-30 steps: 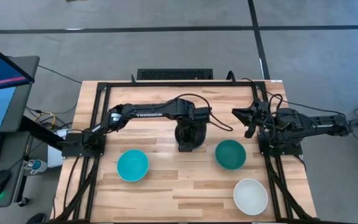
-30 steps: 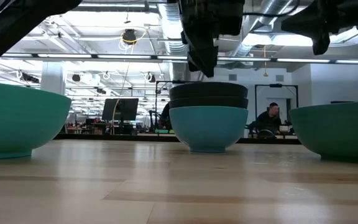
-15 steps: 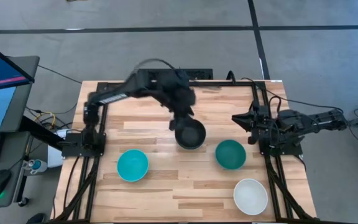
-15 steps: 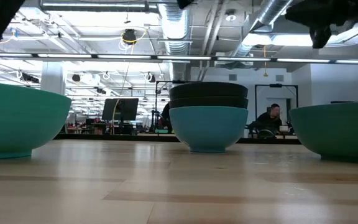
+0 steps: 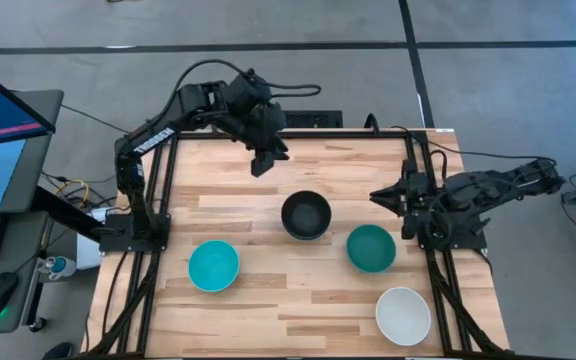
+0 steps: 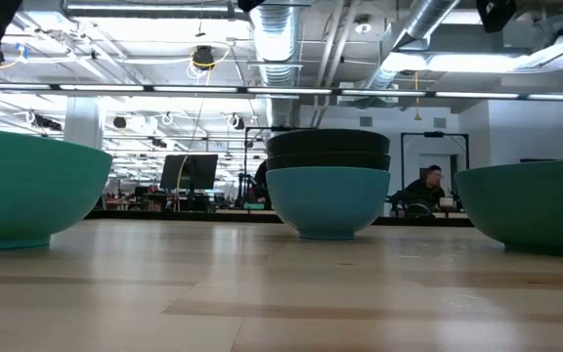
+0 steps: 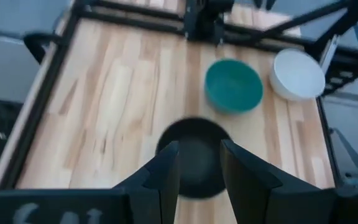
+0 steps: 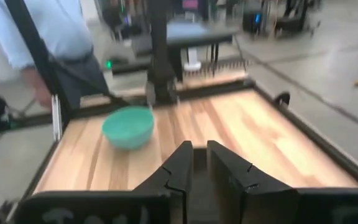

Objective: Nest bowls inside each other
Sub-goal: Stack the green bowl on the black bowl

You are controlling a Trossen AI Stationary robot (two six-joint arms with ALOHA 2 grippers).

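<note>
Two black bowls sit nested in a sky-blue bowl; this stack (image 5: 306, 215) (image 6: 327, 186) stands on its base at mid-table. The turquoise bowl (image 5: 213, 265) (image 6: 27, 191), the dark teal-green bowl (image 5: 371, 248) (image 6: 536, 205) and the white bowl (image 5: 403, 315) stand apart on the table. My left gripper (image 5: 265, 160) (image 7: 200, 168) hangs open, high above the table's far part; the stack (image 7: 194, 155) shows between its fingers, well below. My right gripper (image 5: 388, 195) (image 8: 200, 163) is slightly open and waits at the right edge, holding nothing.
A black frame (image 5: 158, 190) runs along the table's left, far and right sides. A keyboard (image 5: 280, 120) lies beyond the far edge. Bare wood lies between the bowls and along the near edge. A person in a light blue shirt (image 8: 48, 37) stands beyond the table's left side.
My left gripper has risen from just over the bowl stack and swung up toward the far edge and somewhat left. The stack has stayed where it was, black bowl on top. My right gripper has risen a little.
</note>
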